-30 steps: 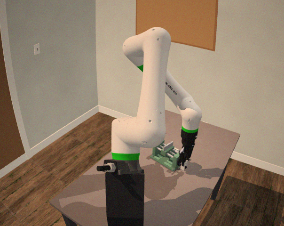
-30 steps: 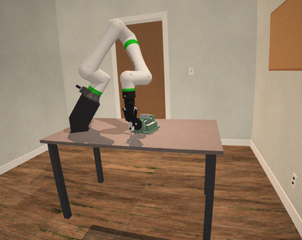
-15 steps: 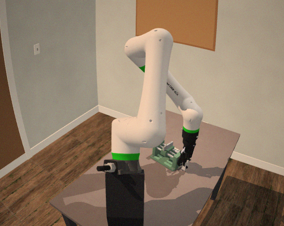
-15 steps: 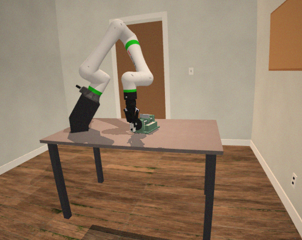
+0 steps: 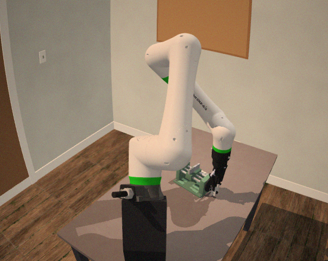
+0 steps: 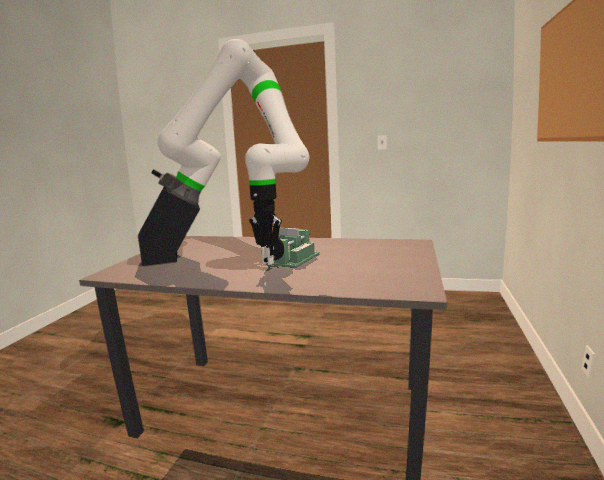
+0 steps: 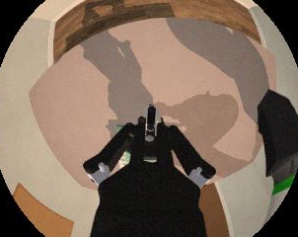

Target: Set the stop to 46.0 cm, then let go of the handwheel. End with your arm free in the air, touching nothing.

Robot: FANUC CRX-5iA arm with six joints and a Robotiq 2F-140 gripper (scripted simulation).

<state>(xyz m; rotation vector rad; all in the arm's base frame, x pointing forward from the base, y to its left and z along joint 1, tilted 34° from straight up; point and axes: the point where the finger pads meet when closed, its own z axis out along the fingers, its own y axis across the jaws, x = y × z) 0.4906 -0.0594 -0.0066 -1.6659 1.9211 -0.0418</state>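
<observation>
The green stop unit (image 5: 188, 188) (image 6: 303, 252) stands on the table, with light rods running along it. Its upright grey stop plate (image 5: 194, 168) (image 6: 289, 231) sits on a green carriage on the rods. No scale reading can be made out. The black handwheel (image 5: 207, 186) (image 6: 278, 249) is on the end face, partly hidden by the gripper. My gripper (image 5: 215, 191) (image 6: 267, 256) (image 7: 151, 113) points down beside the wheel, low over the table, and is shut on the handwheel's handle. The handle is small and mostly covered by the fingers.
The table (image 5: 147, 224) (image 6: 374, 268) carries the unit and the arm's black base (image 5: 144, 224) (image 6: 165, 227) (image 7: 282, 128). The table's edge (image 6: 343, 299) lies on the wheel's outer side. Walls and a brown board (image 5: 209, 25) (image 6: 576, 82) stand behind.
</observation>
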